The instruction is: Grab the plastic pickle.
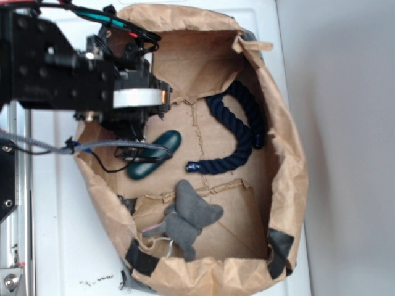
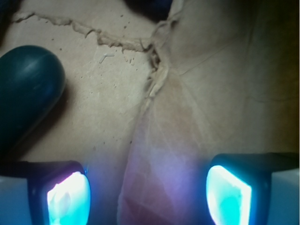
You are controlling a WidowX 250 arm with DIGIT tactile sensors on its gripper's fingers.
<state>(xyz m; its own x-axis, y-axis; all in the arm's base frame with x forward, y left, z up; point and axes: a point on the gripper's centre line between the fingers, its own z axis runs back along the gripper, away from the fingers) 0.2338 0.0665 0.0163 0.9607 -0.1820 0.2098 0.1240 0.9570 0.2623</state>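
Pickle (image 1: 154, 155) lies on the floor of the paper bag (image 1: 287, 154), left half, tilted with one rounded end up-right and the other down-left. Smooth dark green, glossy.

Gripper (image 1: 137, 143) is beside the pickle, up and left of its middle, in the exterior view, the black arm (image 1: 58, 65) reaching in from the upper left. Whether the fingers touch the pickle can't be told from that angle.

Wrist view: gripper (image 2: 149, 192) jaws spread wide, both fingertips (image 2: 68, 194) glowing cyan at the bottom edge, nothing between them but bare brown paper. Pickle (image 2: 26, 89) sits at the left edge, above and outside the left finger, not inside the gap. So it's beside the jaws, not gripped.

Other contents: dark navy rope (image 1: 237, 132) curved in a hook shape in the right half, clear of the pickle. Grey plush toy (image 1: 188, 217) lies lower centre on a folded paper flap, near the pickle's lower end but apart.

Surface: creased, torn brown paper lining with a ragged seam running through the centre. Bag rim is rolled down, black tape (image 1: 279, 248) at the lower corners. Bag rests on a white top (image 1: 68, 246); plain pale wall to the right.
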